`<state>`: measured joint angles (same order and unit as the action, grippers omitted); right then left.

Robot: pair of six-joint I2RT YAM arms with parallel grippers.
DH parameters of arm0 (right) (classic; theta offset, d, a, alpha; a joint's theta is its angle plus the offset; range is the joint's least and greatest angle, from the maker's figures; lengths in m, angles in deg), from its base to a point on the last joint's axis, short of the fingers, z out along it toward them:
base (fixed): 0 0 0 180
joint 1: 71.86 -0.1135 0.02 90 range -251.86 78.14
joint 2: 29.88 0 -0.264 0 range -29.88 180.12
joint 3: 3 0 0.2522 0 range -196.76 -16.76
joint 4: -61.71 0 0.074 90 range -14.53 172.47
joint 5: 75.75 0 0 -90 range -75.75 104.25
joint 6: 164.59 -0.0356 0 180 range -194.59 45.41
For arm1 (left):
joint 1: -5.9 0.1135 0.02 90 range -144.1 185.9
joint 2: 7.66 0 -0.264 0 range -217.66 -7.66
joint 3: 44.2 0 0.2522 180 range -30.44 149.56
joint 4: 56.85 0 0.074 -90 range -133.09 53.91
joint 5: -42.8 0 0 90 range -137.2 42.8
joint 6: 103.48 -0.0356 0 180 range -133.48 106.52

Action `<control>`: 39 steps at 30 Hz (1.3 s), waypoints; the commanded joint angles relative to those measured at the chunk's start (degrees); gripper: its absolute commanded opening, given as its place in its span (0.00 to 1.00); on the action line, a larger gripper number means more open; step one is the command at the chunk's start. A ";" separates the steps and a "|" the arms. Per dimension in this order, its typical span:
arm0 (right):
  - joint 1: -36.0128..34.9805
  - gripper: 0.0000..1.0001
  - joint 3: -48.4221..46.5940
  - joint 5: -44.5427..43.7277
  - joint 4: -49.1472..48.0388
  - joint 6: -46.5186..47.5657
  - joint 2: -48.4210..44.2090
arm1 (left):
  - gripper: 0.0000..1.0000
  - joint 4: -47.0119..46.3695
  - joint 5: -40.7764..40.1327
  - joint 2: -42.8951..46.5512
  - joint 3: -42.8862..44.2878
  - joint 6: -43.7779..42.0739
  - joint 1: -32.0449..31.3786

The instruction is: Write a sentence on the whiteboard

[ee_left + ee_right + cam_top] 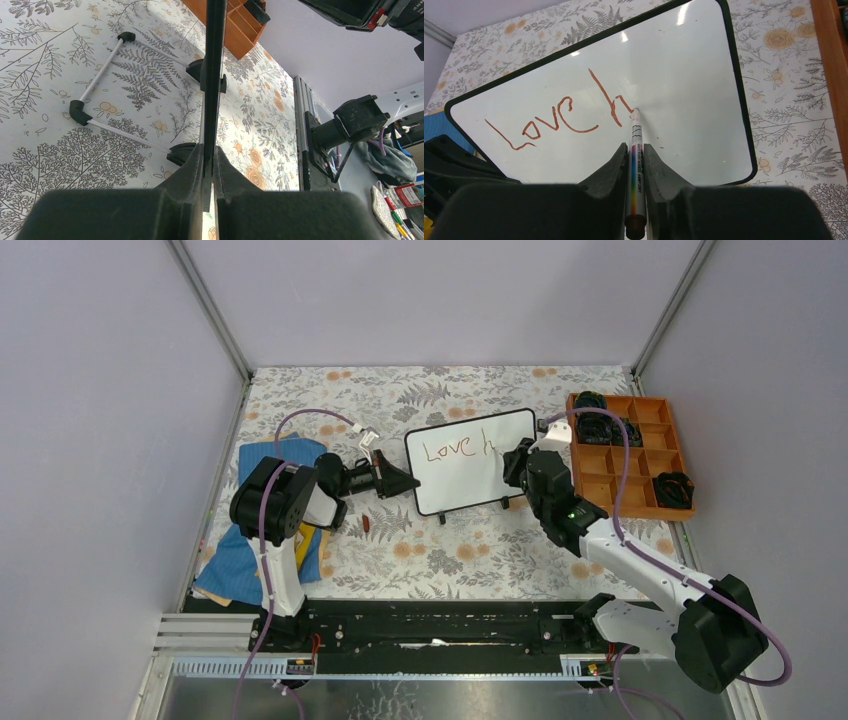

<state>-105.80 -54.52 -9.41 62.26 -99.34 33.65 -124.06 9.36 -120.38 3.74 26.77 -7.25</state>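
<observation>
1. Blue cloth (250, 550): far left of the counter (450, 550), crumpled, a yellow piece showing at its edge, beside the left arm.
2. Left pincer (412, 481): clamped on the left edge of the whiteboard (460, 490). In the wrist view the board's black frame runs edge-on between the two fingers.
3. Whiteboard: centre of the floral counter, between the two pincers, its face towards the arms.
4. Sentence (559, 117): red-brown handwriting on the upper left of the board, reading "Love h" so far.
5. Marker (636, 160): white barrel with a rainbow stripe, its tip touching the board at the foot of the "h".
6. Right pincer (636, 150): closed on the marker's barrel, over the board's right half.
7. Orange compartment tray (600, 475): just beside the board's right edge, with dark items in several cells.
</observation>
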 commanded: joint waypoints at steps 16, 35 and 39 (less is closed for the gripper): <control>1.06 0.00 -4.60 -4.58 -1.64 0.80 0.87 | 0.00 3.27 0.20 0.58 -0.02 -1.14 -0.83; 0.99 0.00 -2.45 0.81 -0.31 -0.02 1.63 | 0.00 3.62 0.17 0.58 0.06 -1.31 -0.80; 1.00 0.00 -1.92 0.22 0.58 -0.27 1.40 | 0.00 3.71 0.14 0.49 0.07 -1.36 -0.83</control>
<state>-105.12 -56.70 -9.56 62.50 -98.97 35.11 -123.40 9.36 -120.12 3.74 26.59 -7.60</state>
